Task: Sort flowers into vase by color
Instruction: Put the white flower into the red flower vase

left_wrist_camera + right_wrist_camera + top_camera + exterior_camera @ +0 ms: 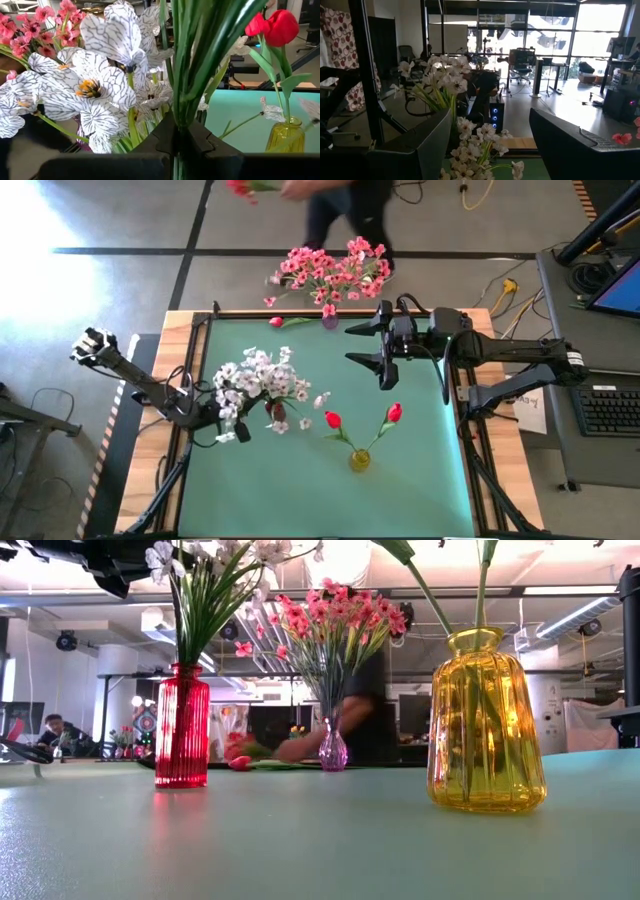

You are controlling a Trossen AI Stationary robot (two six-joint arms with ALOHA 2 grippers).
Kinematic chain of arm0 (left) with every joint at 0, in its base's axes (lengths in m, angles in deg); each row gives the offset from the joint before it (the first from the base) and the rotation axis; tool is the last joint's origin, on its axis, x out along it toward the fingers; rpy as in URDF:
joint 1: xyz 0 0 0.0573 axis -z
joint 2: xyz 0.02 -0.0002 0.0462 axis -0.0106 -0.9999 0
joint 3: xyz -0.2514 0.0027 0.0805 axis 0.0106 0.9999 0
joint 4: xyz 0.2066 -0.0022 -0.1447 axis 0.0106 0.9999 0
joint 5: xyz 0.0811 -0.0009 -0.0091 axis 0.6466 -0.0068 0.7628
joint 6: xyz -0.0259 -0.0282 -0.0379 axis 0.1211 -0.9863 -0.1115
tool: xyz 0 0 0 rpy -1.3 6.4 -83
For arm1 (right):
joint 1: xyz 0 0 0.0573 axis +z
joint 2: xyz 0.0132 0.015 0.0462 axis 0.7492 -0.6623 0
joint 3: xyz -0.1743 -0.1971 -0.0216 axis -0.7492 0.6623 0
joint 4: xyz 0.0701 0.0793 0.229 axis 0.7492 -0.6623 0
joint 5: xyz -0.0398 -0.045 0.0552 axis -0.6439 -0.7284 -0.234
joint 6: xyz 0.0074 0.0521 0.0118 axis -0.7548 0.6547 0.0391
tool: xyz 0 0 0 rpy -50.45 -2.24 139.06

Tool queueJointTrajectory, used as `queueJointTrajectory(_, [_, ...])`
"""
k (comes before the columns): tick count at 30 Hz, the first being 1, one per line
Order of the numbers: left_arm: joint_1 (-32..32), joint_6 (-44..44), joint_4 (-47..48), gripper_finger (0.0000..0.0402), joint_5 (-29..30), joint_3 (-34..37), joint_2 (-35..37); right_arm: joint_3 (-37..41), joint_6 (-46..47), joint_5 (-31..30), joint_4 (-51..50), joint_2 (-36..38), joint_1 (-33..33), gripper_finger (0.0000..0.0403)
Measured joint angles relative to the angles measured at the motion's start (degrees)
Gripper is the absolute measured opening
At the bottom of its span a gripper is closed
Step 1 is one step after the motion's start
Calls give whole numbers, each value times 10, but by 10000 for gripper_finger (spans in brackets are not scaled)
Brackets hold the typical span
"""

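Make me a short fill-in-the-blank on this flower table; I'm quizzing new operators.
1. The white flowers stand in the ____ vase.
2. The yellow vase holds ____ red buds.
3. The left claw is shut on green ____.
4. The right claw hangs ____ and empty.

Missing words: red; two; stems; open

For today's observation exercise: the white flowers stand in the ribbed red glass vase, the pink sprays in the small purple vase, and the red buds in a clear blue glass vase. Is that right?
One error: the red buds stand in a ribbed yellow glass vase, not blue, as the low view shows. The white flowers in the ribbed red glass vase and pink sprays in the small purple vase are right.
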Motion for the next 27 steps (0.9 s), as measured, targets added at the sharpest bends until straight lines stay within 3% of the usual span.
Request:
queueJointTrajectory(20, [-1,-42,2,0,0,21,-3,0,0,0,0,0,0,256])
queueJointTrajectory(27, [-1,-37,2,0,0,20,-7,0,-11,1,5,-44,0,256])
